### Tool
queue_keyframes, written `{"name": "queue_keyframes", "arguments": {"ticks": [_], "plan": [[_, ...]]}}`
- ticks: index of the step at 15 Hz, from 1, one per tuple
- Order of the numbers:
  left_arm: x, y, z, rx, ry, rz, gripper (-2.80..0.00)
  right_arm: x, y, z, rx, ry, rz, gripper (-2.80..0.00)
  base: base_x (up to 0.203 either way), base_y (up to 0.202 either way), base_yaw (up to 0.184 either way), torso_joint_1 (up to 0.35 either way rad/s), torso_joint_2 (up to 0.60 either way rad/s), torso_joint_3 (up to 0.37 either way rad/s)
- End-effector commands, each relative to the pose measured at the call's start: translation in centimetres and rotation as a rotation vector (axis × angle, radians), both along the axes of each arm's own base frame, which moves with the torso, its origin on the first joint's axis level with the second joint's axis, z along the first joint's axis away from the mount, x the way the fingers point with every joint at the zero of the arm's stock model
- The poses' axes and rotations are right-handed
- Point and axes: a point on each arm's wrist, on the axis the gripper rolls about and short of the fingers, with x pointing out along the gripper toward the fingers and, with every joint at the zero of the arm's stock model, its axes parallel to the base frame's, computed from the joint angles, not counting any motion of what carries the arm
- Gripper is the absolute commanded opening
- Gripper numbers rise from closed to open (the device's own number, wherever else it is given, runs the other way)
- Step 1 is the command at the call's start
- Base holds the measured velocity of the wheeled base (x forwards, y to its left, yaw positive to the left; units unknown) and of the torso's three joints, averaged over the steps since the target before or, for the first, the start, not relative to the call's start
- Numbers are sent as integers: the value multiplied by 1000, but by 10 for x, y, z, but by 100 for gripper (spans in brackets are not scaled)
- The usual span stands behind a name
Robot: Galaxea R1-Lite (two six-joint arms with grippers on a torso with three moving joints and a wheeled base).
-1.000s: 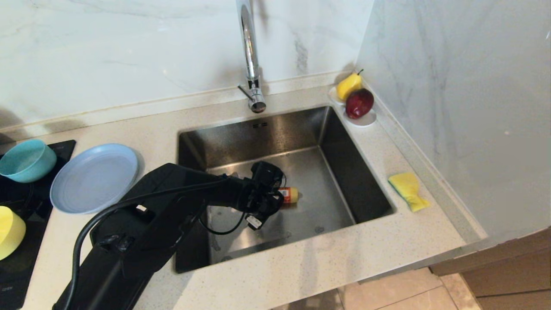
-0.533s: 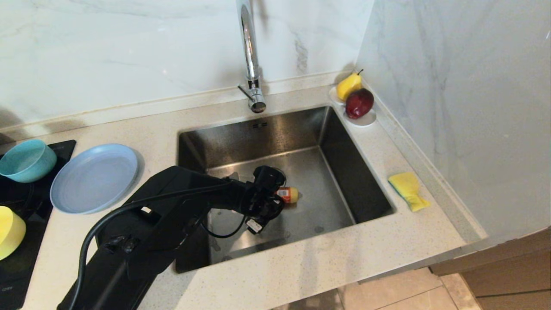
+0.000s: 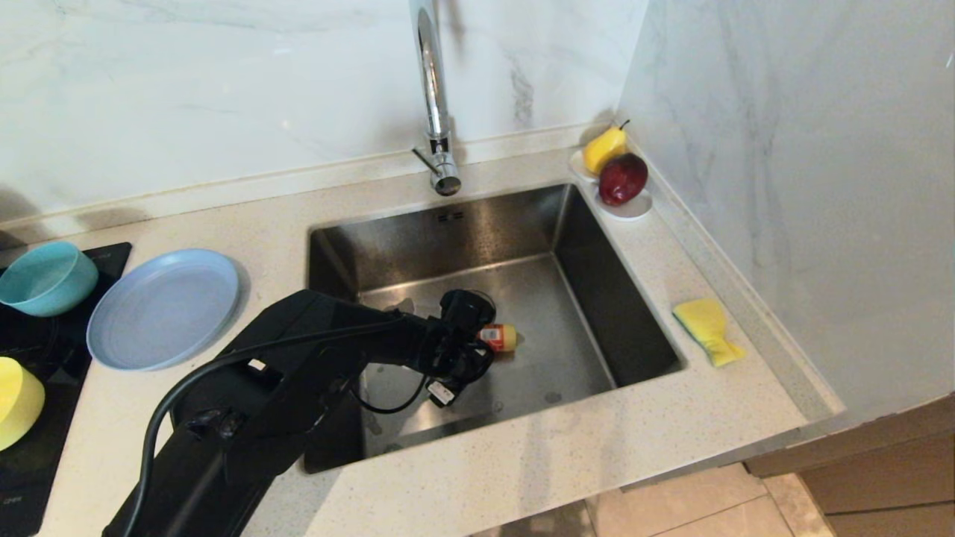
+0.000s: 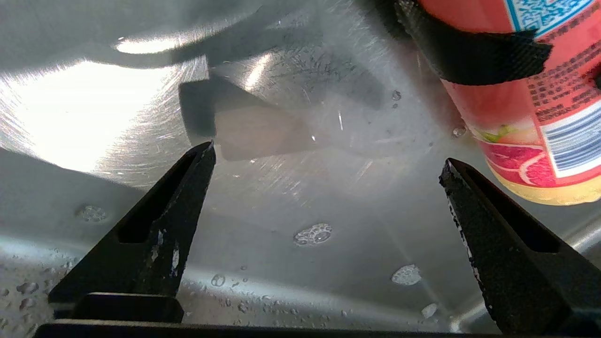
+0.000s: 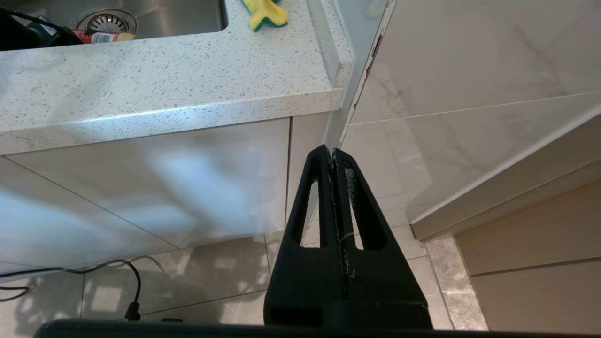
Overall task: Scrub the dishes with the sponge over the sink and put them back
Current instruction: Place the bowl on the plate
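Counter holds two bowls [image 3: 46, 277], one plate [image 3: 163, 307], one sponge [image 3: 707, 328]; left tool [image 4: 328, 197] gapes empty, right tool [image 5: 334, 157] closed.

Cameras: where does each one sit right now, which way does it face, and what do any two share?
Head view: high, looking down at the sink; the left arm reaches in.
Left wrist view: behind the open left hand, facing the wet sink floor; detergent bottle beside one finger.
Right wrist view: above counter height, in front of the counter, behind the shut right hand, facing floor and counter edge.
Shared: head and right wrist views both show the sponge and the bottle.
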Motion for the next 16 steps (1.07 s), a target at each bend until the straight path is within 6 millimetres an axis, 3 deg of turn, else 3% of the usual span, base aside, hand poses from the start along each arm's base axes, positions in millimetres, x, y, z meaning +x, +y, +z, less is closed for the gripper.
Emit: {"name": "queue_keyframes", "arguments": {"ticks": [1, 8, 16], "plan": [[1, 1, -1, -4, 0, 7, 0, 0, 0, 0, 0, 1, 1, -280, 0, 0, 0, 0, 0, 0], [-1, -1, 1, -3, 3, 1, 0, 0, 0, 0, 0, 1, 1, -280, 0, 0, 0, 0, 0, 0], [-8, -8, 31, -39, -46, -12, 0, 0, 0, 0, 0, 1, 1, -280, 0, 0, 0, 0, 0, 0]]}}
